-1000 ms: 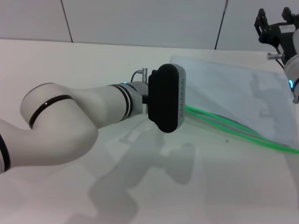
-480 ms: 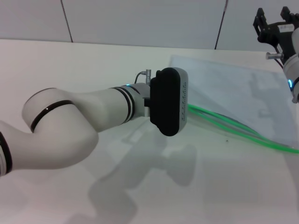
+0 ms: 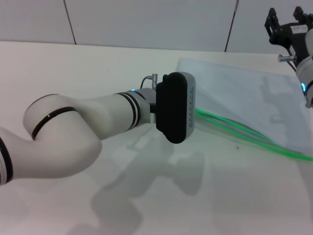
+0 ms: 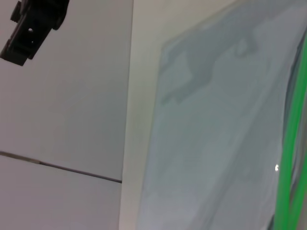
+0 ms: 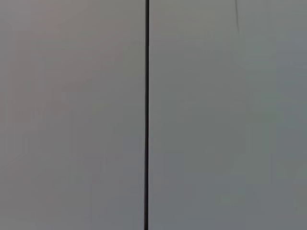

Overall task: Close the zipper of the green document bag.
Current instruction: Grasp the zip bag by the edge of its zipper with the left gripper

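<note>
Green document bag (image 3: 244, 105): flat, rectangular, translucent grey-blue plastic, lying on the white table (image 3: 98, 68), right of centre. Zipper (image 3: 254, 139): thin bright green strips along near long edge, parted, not closed. Slider not discernible. Left gripper (image 3: 177, 107) at zipper's near end; open, not gripping. Right gripper (image 3: 286, 27) raised at far right, fingers spread, empty.
</note>
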Controlling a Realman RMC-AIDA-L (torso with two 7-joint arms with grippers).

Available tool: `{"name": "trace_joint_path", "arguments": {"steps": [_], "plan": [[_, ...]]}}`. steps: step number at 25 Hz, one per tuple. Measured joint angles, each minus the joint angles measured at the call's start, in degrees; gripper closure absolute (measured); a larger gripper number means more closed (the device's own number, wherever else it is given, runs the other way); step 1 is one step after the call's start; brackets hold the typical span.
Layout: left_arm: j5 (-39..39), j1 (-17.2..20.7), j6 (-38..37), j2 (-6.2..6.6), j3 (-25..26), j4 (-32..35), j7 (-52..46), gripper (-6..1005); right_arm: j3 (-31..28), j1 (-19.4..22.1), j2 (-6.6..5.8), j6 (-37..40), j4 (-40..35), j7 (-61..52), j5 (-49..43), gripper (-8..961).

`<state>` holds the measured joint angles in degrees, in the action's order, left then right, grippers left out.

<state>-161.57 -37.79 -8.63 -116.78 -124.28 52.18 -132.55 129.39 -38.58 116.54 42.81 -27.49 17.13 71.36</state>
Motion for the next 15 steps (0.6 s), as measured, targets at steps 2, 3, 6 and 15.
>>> {"name": "trace_joint_path", "arguments": {"steps": [2, 3, 6, 15], "plan": [[0.0, 0.0, 0.4, 0.00, 0.0, -0.2, 0.1, 286, 0.0, 0.0, 0.00, 0.0, -0.1, 0.0, 0.0, 339], [0.0, 0.0, 0.5, 0.00, 0.0, -0.2, 0.1, 293, 0.0, 0.0, 0.00, 0.0, -0.1, 0.0, 0.0, 339], [0.0, 0.0, 0.5, 0.00, 0.0, -0.3, 0.0, 326, 0.2, 0.0, 0.00, 0.0, -0.1, 0.0, 0.0, 339], [0.8, -0.3, 0.7, -0.11, 0.1, -1.4, -0.1, 468, 0.3, 0.0, 0.01, 0.0, -0.4, 0.0, -0.2, 339]]}}
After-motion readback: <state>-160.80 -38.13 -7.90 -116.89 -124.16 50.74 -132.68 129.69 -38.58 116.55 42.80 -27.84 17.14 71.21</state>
